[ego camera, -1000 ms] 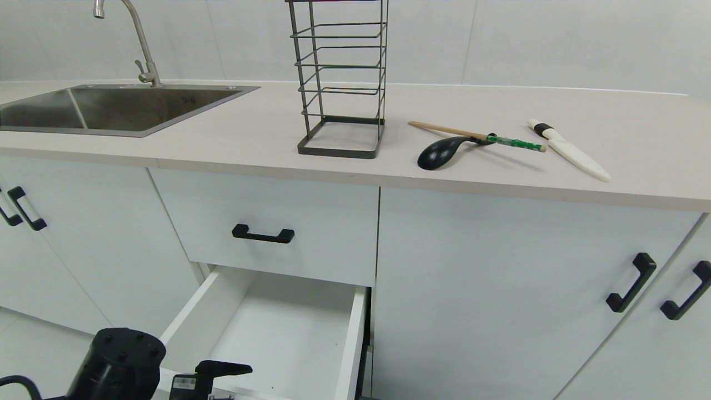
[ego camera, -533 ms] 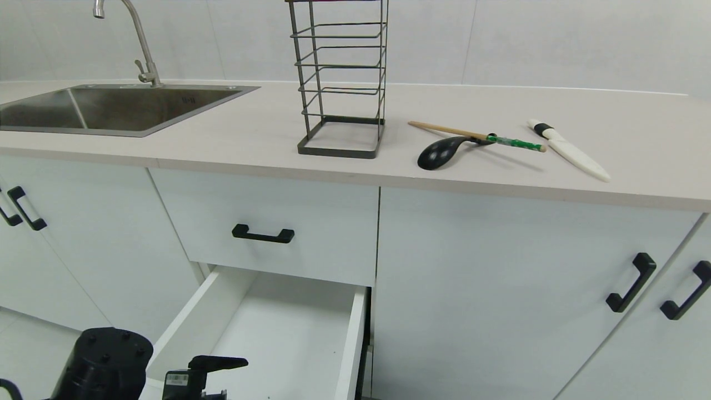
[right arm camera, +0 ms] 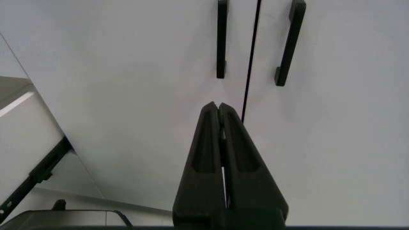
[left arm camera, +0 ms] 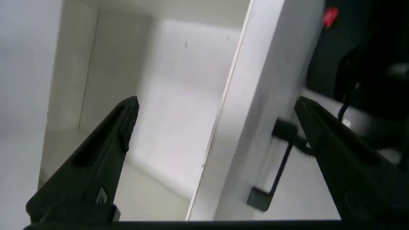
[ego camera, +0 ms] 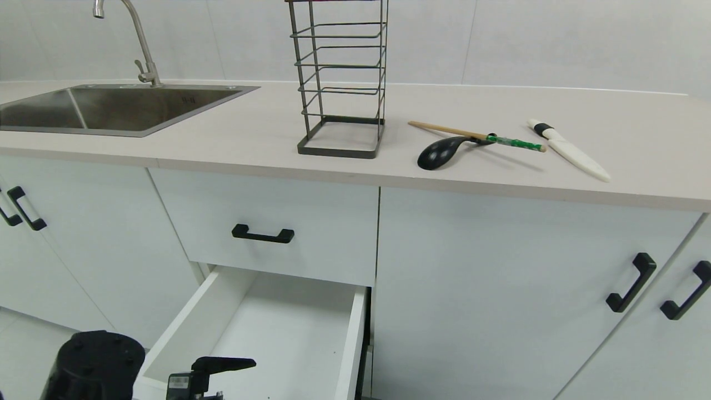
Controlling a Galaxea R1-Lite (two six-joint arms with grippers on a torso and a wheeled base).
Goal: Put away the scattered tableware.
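Black spoon (ego camera: pixel 442 152) on countertop (ego camera: pixel 222 139), handle angled toward the right rear

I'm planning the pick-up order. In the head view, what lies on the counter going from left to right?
sink → wire rack → black spoon → white knife

Head camera looks forward and down over bench (ego camera: pixel 222 139) and open drawer (ego camera: pixel 351 333). Left wrist camera sits close above that drawer. Right wrist camera closely faces cabinet doors (right arm camera: pixel 128 76).
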